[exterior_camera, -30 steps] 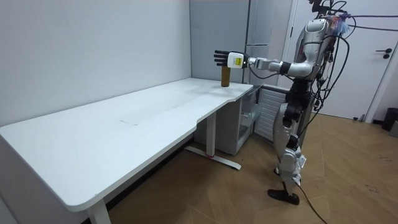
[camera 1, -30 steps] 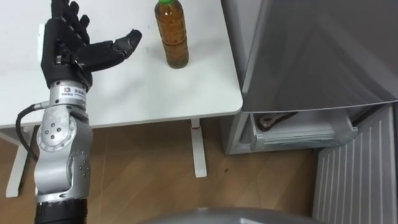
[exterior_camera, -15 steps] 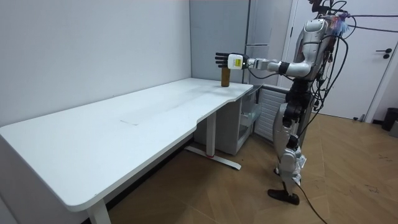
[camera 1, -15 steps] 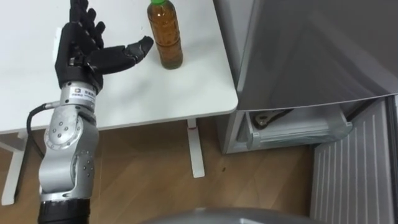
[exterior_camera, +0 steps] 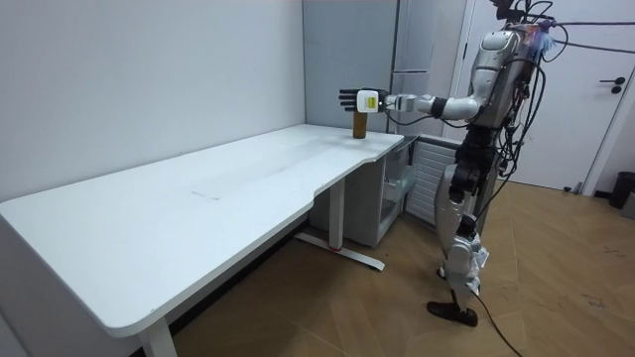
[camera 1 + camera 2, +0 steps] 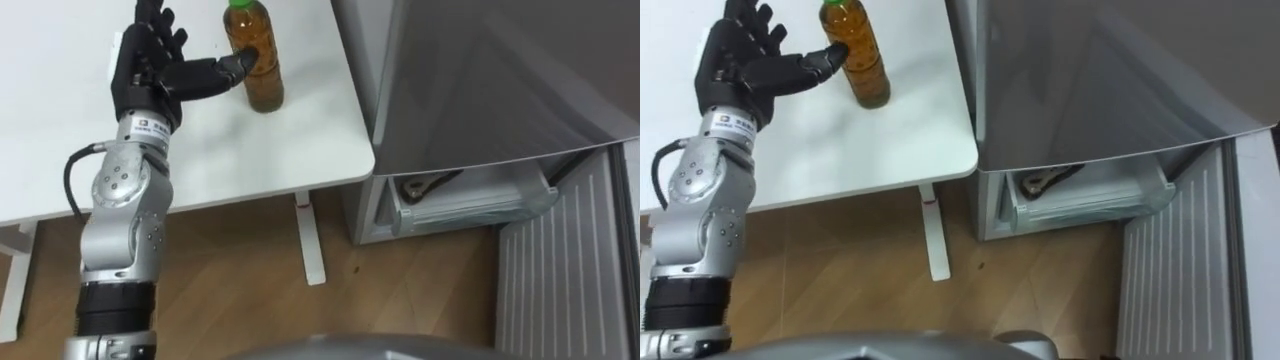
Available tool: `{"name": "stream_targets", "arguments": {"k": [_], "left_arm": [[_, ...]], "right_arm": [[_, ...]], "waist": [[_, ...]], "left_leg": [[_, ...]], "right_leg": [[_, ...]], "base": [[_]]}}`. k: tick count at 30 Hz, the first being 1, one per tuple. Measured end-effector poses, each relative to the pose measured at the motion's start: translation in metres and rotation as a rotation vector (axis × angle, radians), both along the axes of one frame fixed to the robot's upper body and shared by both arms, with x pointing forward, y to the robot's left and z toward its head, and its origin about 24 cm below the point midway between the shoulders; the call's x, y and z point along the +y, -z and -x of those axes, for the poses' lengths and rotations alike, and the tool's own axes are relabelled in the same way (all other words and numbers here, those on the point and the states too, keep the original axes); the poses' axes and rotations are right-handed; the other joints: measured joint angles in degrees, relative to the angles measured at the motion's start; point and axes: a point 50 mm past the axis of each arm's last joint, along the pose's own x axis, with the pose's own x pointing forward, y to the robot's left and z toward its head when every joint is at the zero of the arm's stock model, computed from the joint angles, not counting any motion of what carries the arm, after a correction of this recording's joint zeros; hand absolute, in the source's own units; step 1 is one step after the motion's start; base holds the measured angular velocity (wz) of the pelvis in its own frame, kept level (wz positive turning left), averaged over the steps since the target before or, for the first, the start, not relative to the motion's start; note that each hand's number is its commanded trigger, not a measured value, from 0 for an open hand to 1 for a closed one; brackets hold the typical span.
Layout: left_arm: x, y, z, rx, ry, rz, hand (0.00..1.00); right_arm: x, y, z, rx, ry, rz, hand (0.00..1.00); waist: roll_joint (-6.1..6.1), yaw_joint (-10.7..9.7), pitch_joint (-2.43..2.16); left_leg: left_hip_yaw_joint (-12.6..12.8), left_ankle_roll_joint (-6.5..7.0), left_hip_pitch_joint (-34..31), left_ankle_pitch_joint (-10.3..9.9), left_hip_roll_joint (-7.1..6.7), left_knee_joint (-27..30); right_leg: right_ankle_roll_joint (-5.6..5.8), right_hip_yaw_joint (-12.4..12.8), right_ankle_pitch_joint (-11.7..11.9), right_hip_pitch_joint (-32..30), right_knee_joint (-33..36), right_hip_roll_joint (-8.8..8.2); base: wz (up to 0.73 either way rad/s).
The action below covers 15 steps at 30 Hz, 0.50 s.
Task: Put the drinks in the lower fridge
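Observation:
A tea bottle [image 6: 254, 60] with a green cap stands upright near the right end of the white table [image 6: 300, 140]; the same bottle [image 6: 858, 55] shows in the right eye view and the bottle [image 5: 359, 125] in the room view. My left hand [image 6: 150, 70] is stretched over the table just left of it, fingers straight and spread, thumb tip at the bottle's side. The left hand [image 5: 349, 98] sits level with the bottle's top in the room view. The lower fridge door [image 6: 560, 270] stands open, and a drawer [image 6: 470, 200] shows inside.
The grey fridge [image 6: 490, 80] stands right beside the table's right edge. A white table leg [image 6: 308, 240] stands on the wooden floor [image 6: 240, 280] below. In the room view I stand at the table's far end by the fridge [image 5: 417, 59], a white door [image 5: 585, 89] behind me.
My left hand has moved right and forward until its thumb reaches the bottle. The eye views have shifted, so table and bottle sit further left.

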Motion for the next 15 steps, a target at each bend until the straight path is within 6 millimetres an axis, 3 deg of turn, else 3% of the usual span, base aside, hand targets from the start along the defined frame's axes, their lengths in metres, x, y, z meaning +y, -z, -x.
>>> {"name": "stream_targets", "arguments": {"k": [10,15], "left_arm": [[0.003,0.005,-0.007,0.040,0.047,-0.004,0.00],[0.002,0.008,-0.019,0.064,0.060,0.003,0.00]], "right_arm": [[-0.002,0.000,0.001,0.022,-0.030,0.019,0.00],[-0.002,0.000,0.003,0.040,-0.026,0.018,0.00]], "waist": [[0.77,-2.9,-0.18],[0.82,-3.0,-0.18]], "left_leg": [[0.2,-0.03,0.3,0.0,0.18,0.8],[1.1,-0.04,0.2,0.0,0.35,0.7]], "right_leg": [[-0.16,0.1,0.1,0.1,0.0,0.08],[-0.16,1.7,0.1,-0.2,0.5,0.40]], "base": [[0.00],[-0.11]]}}
